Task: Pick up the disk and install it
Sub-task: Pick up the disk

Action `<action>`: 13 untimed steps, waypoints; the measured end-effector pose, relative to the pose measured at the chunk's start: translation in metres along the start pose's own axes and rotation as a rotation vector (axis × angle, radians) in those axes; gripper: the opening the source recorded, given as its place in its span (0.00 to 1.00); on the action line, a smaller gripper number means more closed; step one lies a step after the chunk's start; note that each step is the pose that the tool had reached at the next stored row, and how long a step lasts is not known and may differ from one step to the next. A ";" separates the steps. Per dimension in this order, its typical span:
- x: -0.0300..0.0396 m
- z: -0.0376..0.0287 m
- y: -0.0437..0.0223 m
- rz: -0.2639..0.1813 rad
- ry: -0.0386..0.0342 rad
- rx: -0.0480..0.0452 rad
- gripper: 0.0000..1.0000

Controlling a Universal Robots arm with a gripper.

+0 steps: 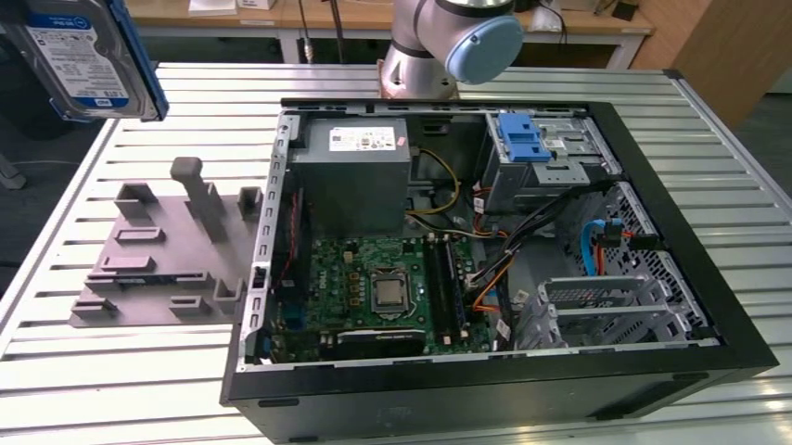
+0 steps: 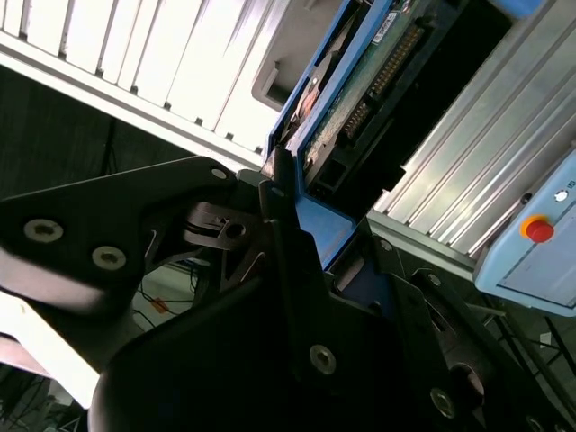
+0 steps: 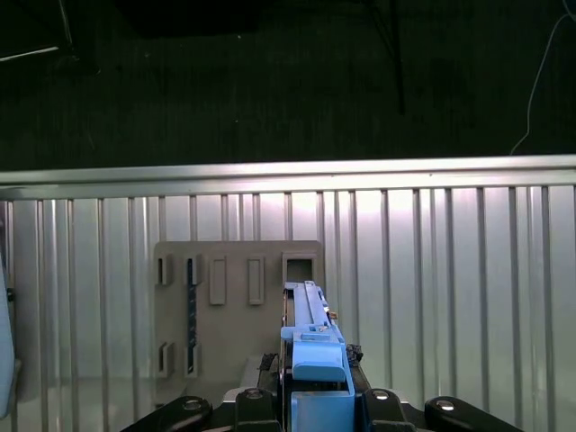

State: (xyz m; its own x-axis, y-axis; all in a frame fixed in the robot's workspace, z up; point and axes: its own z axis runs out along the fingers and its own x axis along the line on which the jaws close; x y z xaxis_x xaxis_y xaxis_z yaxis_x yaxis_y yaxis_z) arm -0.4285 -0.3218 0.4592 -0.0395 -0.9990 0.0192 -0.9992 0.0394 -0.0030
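The disk point(image 1: 87, 56) is hanging close up, the gripper point(image 3: 312, 360) clamping its blue edges, at ten o'clock from the open case point(image 1: 495, 394) in the exterior view, above the fixture point(image 1: 148, 269).

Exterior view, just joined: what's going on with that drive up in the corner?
The arm's gripper is clamped on the disk, holding it on edge in the air over the grey fixture on the slatted table. In the exterior view it hangs at the upper left, apart from the open computer case. The disk is not installed in the case yet.
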 end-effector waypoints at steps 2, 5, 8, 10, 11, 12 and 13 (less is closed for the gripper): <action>0.0000 -0.0012 0.0000 0.000 0.0000 0.0000 0.36; 0.0001 -0.0030 0.0000 0.000 0.0000 -0.0001 0.36; 0.0001 -0.0047 0.0000 0.000 0.0001 0.0000 0.36; 0.0001 -0.0059 0.0000 0.000 0.0000 -0.0001 0.36; 0.0001 -0.0064 0.0000 0.000 0.0000 0.0000 0.36; 0.0001 -0.0070 0.0000 0.000 0.0000 -0.0001 0.36; 0.0001 -0.0076 0.0000 0.000 0.0000 -0.0001 0.36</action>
State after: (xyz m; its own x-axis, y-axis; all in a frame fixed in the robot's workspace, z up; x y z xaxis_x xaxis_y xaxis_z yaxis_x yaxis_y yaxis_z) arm -0.4285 -0.3218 0.4669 -0.0395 -0.9990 0.0193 -0.9992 0.0394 -0.0029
